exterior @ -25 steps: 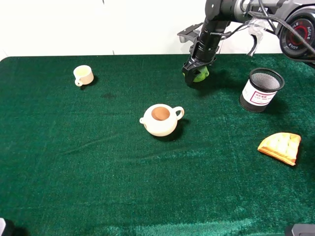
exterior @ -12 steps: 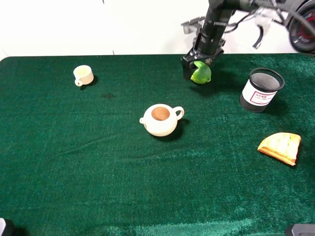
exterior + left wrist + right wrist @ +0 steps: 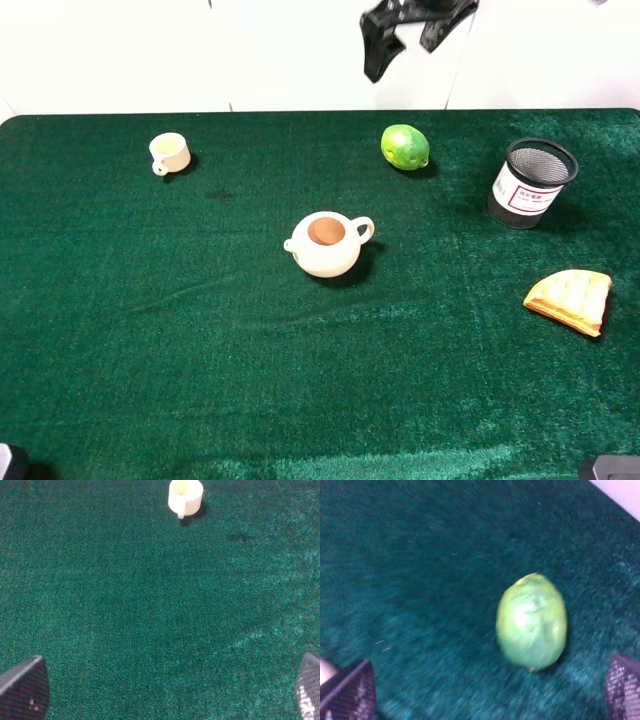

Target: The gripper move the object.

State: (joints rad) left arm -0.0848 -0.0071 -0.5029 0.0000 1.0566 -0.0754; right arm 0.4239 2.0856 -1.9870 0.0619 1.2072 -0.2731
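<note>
Right end effector (image 3: 405, 40) hangs open and empty above the lime (image 3: 405, 147); the rounded fruit may roll across the table (image 3: 200, 350).

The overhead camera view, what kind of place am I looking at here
Probably a robot test bench, not a home: a table covered in green felt-like cloth against a bare white wall, with unrelated props laid apart, a lime, a cream teapot and a mesh pen cup.

Robot lab test bench, staged w/ props.
Green felt table (image 3: 200, 380) vs plain white wall; around teapot (image 3: 326, 243): cup (image 3: 170, 153) far left, mesh pen pot (image 3: 532, 182) right, fake bread (image 3: 570, 300) right-front.
</note>
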